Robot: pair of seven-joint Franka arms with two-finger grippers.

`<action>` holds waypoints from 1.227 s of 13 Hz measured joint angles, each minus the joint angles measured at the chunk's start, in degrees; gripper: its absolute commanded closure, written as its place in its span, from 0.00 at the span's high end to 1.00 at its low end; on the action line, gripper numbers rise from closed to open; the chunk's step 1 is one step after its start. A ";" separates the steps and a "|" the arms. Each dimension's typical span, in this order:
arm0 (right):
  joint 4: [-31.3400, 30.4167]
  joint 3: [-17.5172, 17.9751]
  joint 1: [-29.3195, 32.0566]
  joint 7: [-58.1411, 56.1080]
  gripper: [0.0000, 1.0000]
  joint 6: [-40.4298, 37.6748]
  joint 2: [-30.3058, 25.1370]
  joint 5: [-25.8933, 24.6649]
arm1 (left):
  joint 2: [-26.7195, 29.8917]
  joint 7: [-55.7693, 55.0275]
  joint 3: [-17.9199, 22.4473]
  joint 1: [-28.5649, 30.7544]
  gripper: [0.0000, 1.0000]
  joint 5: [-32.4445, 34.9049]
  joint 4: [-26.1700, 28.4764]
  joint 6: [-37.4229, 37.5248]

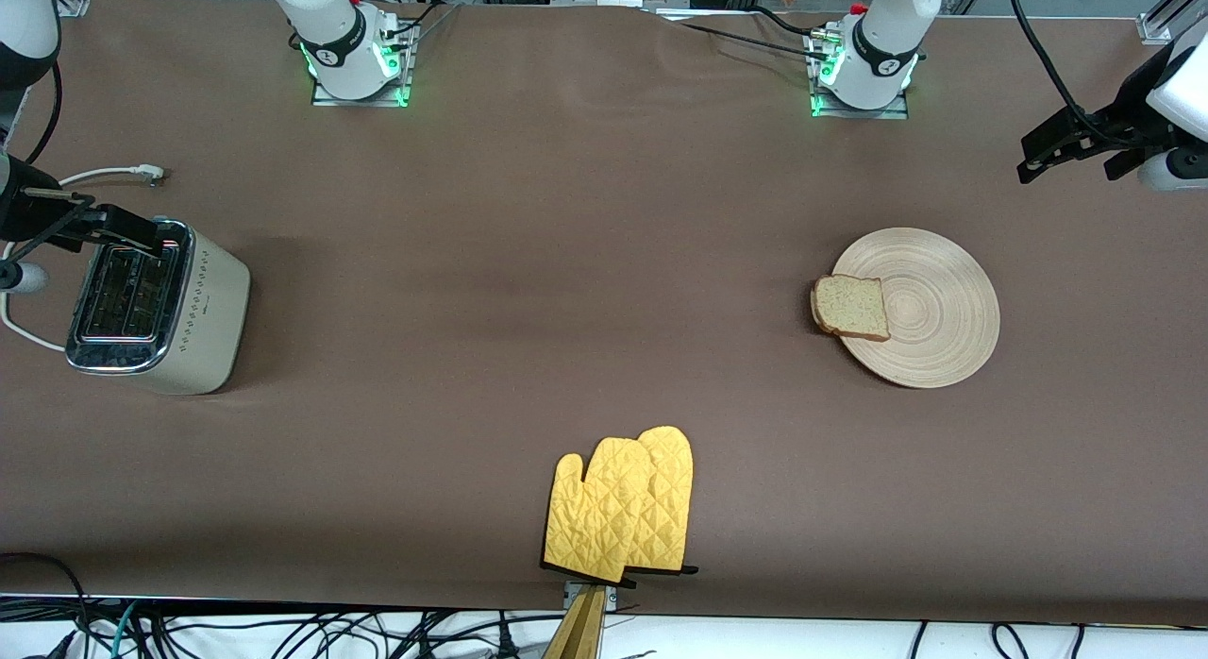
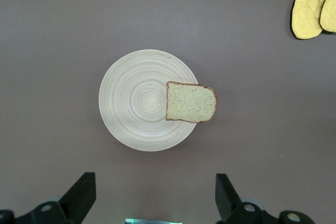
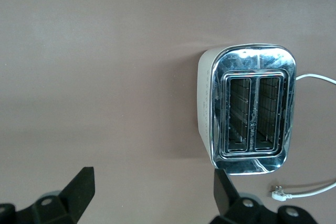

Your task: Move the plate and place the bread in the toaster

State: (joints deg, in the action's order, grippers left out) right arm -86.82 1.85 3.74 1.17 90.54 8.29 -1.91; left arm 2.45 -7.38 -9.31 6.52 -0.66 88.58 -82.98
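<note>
The pale wooden plate [image 1: 944,319] [image 2: 131,103] lies toward the left arm's end of the table. The bread [image 1: 849,307] [image 2: 190,103] lies flat on its rim and overhangs the edge that faces the right arm's end. My left gripper [image 1: 1071,163] [image 2: 155,195] hangs open and empty over bare cloth beside the plate, clear of it. The cream toaster [image 1: 156,305] [image 3: 252,108] stands at the right arm's end with both slots empty. My right gripper [image 1: 113,227] [image 3: 153,192] hovers open and empty over the toaster's edge, holding nothing.
A pair of yellow oven mitts [image 1: 623,508] [image 2: 314,3] lies mid-table by the edge nearest the front camera. The toaster's white cord and plug [image 1: 142,173] [image 3: 281,195] trail on the cloth, farther from the front camera than the toaster. Brown cloth covers the table.
</note>
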 measured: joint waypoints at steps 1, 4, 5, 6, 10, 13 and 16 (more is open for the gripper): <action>0.00 0.00 -0.01 0.00 1.00 0.00 0.00 0.01 | 0.00 0.00 0.00 0.02 1.00 0.00 -0.01 0.00; 0.01 0.12 -0.13 0.00 1.00 0.01 0.00 0.05 | -0.08 0.00 0.00 0.07 1.00 0.00 -0.01 0.00; 0.04 0.13 -0.15 0.00 1.00 0.05 0.00 0.05 | -0.24 0.00 0.00 0.08 1.00 0.00 -0.01 0.00; 0.07 0.13 -0.15 0.00 1.00 0.08 0.00 0.07 | -0.46 0.00 0.00 0.08 1.00 0.00 -0.01 0.00; 0.09 0.13 -0.15 0.00 1.00 0.09 0.15 0.88 | -0.84 0.00 -0.01 0.08 1.00 0.00 -0.06 0.00; 0.13 0.13 -0.14 0.01 1.00 0.09 0.17 1.45 | -0.84 0.00 -0.01 0.15 1.00 0.00 -0.25 0.11; 0.16 0.10 -0.10 0.01 1.00 0.09 0.20 1.46 | -1.78 0.00 0.03 1.05 1.00 0.01 -0.22 0.55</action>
State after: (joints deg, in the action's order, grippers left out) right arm -86.66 1.95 3.64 1.18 90.63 8.49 -0.45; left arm 0.68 -7.37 -9.28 7.57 -0.65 88.36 -82.42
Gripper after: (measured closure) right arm 0.000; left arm 0.000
